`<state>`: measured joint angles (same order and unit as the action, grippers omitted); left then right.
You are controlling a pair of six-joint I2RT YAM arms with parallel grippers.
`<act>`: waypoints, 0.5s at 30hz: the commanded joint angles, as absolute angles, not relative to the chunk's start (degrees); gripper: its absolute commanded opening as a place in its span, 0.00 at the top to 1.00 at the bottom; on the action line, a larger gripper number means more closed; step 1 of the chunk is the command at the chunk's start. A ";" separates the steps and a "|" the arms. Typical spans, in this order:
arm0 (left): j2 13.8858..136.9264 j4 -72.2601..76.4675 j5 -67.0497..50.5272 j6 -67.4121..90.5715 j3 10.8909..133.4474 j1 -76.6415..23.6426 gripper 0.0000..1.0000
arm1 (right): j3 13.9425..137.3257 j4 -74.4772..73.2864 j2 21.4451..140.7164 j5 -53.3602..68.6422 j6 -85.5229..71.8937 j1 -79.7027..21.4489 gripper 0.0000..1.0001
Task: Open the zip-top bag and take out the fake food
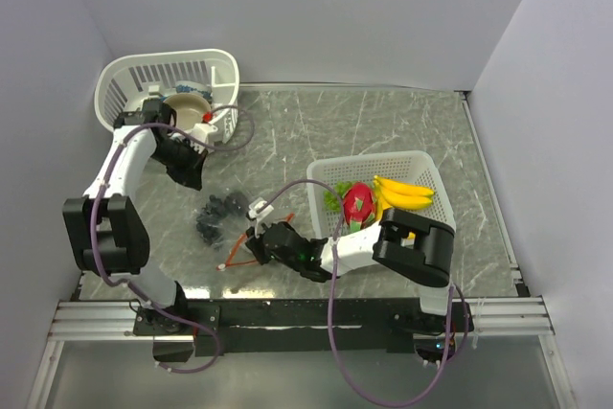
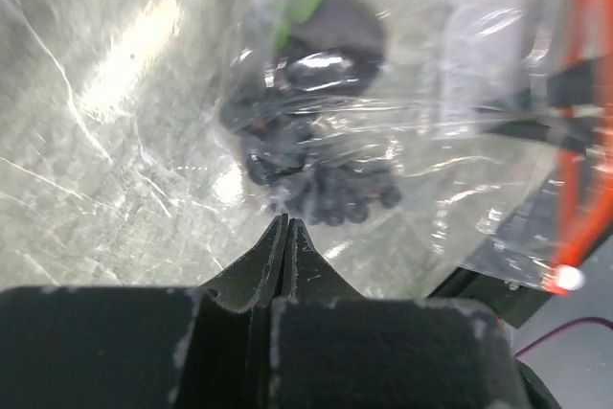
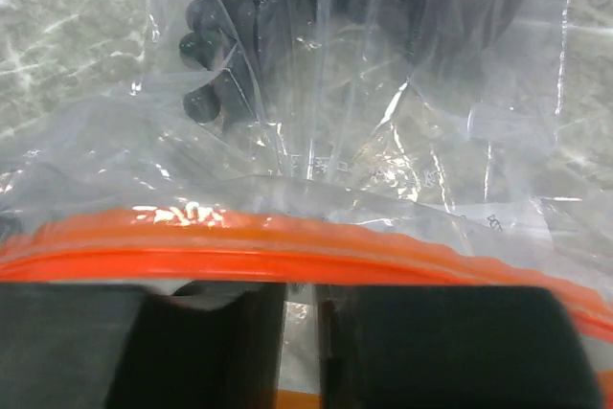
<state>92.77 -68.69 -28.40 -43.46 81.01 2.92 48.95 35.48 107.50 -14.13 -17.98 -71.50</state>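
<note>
Now the clear bag [image 1: 226,229] is lying on the surface [image 1: 383,131] between the arms, holding dark toy fruit [image 1: 215,214]. Its orange zip strip [image 3: 287,246] is running crosswise right at the right fingers [image 3: 431,342], which are nearly together, with any grip unclear. The left fingers [image 2: 273,256] are pressing shut near the opposite end.

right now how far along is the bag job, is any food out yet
Partly done, it seems. Done: a banana bunch, a dragon fruit and a green piece lie in the right-hand basket. In hand: the right tool is at the orange zip strip of the bag, grip unclear; the left tool is shut near its far end. Left: dark pieces sit inside the bag.
</note>
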 commanded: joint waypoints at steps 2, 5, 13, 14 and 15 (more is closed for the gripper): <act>88.16 -74.37 -32.35 -44.57 80.44 2.72 0.99 | 50.10 36.99 107.84 -16.70 -19.86 -71.98 0.61; 88.06 -67.00 -28.66 -43.68 71.39 5.09 0.66 | 48.34 38.05 106.97 -16.61 -20.65 -72.07 0.49; 95.80 -63.90 -28.48 -48.25 67.15 19.07 0.01 | 47.37 38.67 106.61 -17.67 -19.78 -72.07 0.38; 95.89 -63.20 -27.35 -48.51 66.54 19.16 0.01 | 47.37 38.85 106.79 -17.49 -19.78 -72.07 0.38; 95.89 -62.32 -27.25 -48.78 65.32 19.16 0.01 | 47.46 38.93 106.96 -17.49 -19.95 -72.16 0.38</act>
<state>97.01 -64.79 -27.75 -45.76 66.72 18.81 47.75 36.03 107.50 -15.81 -19.70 -71.75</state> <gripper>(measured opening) 0.993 0.615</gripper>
